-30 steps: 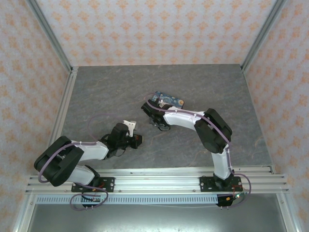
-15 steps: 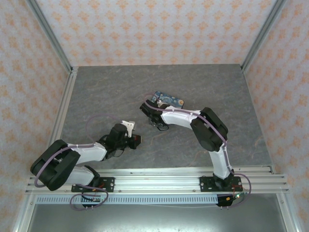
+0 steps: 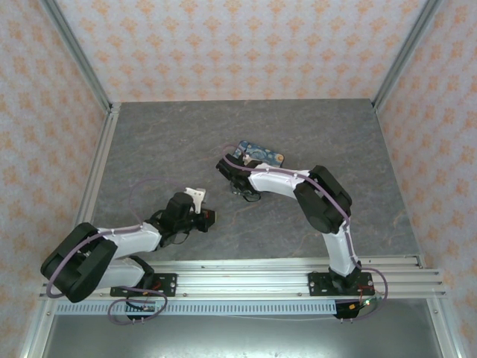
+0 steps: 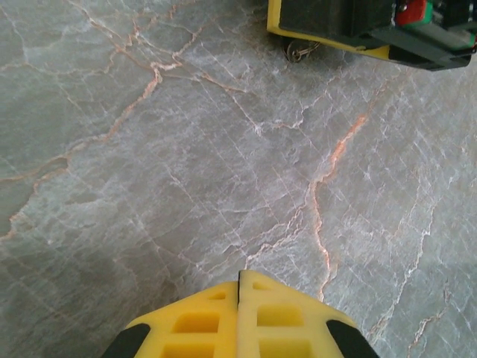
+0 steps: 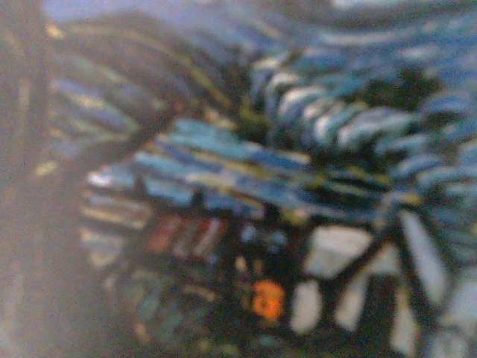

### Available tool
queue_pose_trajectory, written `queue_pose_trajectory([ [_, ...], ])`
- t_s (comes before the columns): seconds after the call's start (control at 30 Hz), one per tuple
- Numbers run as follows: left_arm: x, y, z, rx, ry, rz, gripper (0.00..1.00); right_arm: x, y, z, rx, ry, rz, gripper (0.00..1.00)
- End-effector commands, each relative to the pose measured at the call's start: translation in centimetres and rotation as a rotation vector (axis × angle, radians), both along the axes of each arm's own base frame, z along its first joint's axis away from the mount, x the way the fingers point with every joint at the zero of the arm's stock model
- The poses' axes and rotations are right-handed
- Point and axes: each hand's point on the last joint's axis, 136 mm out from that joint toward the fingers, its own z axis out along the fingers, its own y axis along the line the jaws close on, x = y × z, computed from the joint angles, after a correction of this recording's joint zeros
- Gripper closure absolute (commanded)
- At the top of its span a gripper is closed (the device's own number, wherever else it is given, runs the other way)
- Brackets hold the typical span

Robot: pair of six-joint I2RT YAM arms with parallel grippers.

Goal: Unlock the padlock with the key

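Nothing of the unlocking looks done to me, and the key I cannot pick out. My left gripper sits low and left of centre, yellow fingers pressed together on nothing I can see. My right gripper is at the left end of the painted tin, mid-frame. Its own view is a blur, so I cannot tell its jaws. I judge the padlock lies there, too small to tell.

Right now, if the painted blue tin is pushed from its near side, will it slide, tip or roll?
The tin stands tall, with straight edges, so it will probably slide, not roll, but could tip if pushed high. The table looks smooth, so the tin may skate away or turn under an off-centre push.
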Motion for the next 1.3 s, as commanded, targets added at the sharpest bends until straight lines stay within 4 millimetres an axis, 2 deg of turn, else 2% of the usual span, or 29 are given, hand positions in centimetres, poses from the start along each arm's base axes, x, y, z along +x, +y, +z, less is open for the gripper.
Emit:
queue_pose_trajectory([
  [0.0,0.0,0.4,0.4,0.002,-0.003,-0.003,0.96,0.4,-0.7,2.8,0.021,-0.035,-0.008,0.88],
  [0.27,1.4,-0.5,5.2,-0.178,-0.053,0.015,0.61,-0.2,-0.2,5.7,0.168,-0.012,-0.012,0.9],
  [0.47,2.8,-2.3,8.7,-0.367,-0.06,0.015,0.55,-0.6,0.5,5.9,0.295,0.049,-0.044,0.93],
  [0.67,4.6,-4.3,10.8,-0.518,-0.055,-0.005,0.56,-0.8,1.1,6.5,0.395,0.083,-0.085,1.0],
  [0.9,6.1,-5.6,10.2,-0.588,-0.044,-0.019,0.62,-0.8,1.7,7.5,0.482,0.104,-0.12,1.0],
  [0.97,6.4,-5.8,9.5,-0.591,-0.035,-0.018,0.63,-0.8,1.8,7.7,0.499,0.111,-0.125,1.0],
  [1.1,6.7,-5.8,8.3,-0.582,-0.029,-0.013,0.65,-1.0,1.9,7.8,0.514,0.125,-0.125,1.0],
  [1.27,7.6,-5.6,8.0,-0.581,-0.044,0.001,0.66,-1.1,1.9,7.8,0.525,0.139,-0.123,1.0],
])
